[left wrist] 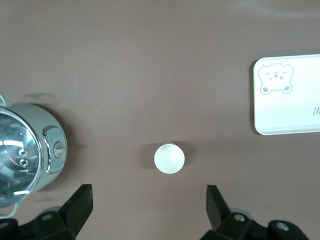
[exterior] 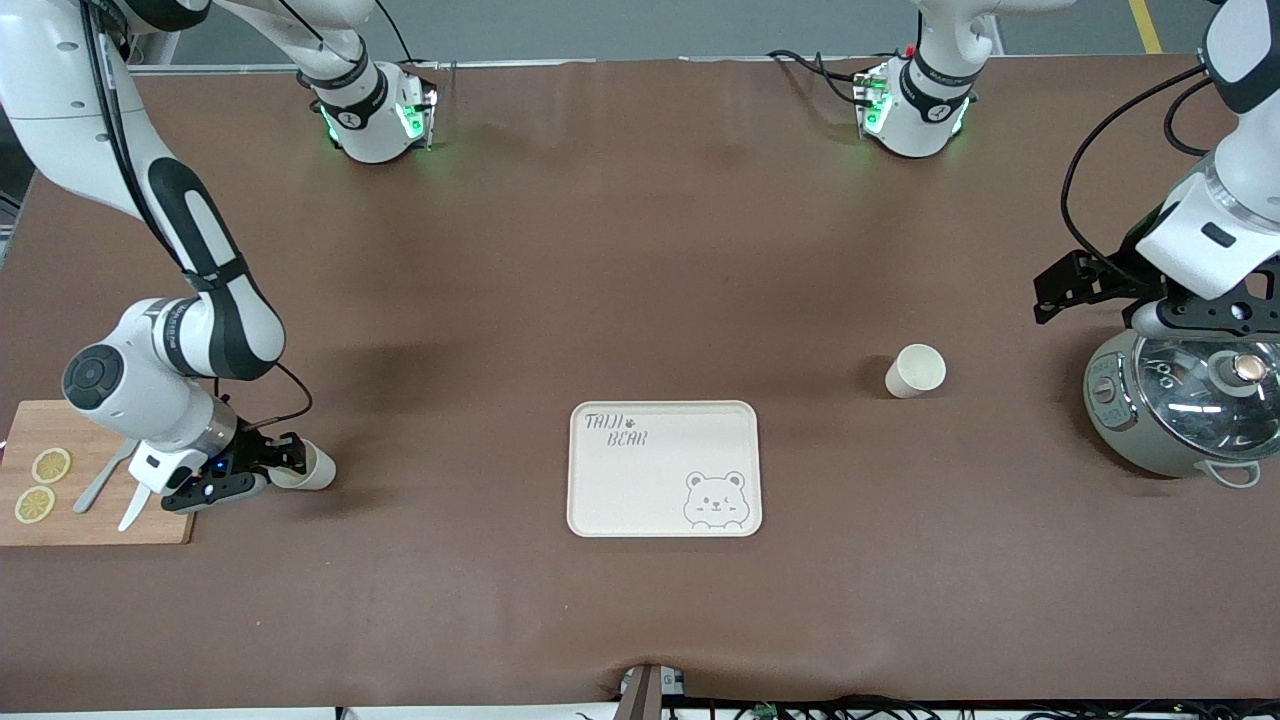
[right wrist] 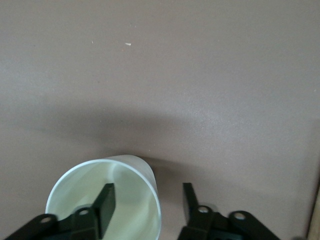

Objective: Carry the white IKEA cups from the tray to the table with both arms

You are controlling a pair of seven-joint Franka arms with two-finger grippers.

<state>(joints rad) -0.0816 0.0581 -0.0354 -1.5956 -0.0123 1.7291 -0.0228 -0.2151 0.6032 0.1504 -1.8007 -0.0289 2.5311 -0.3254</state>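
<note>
Front view shows two small cream-white handleless cups — one standing upright at middle right of the frame, the other at lower left, at the right arm's black two-finger gripper. One cream rectangular tray printed with a bear lies at lower centre between them, bare. One grey-green cooking pot with a glass lid sits at the right edge, and one wooden cutting board with two lemon slices and some cutlery at the left edge.

Right wrist view: the gripper straddles the cup's wall, one finger inside the mouth, the other outside, the gap between them wider than the wall.

Left wrist view: the left gripper hangs wide open and empty — the upright cup lies on the brown tabletop below, just off the gap between its fingers. In the front view this gripper is at upper right, over the pot.
</note>
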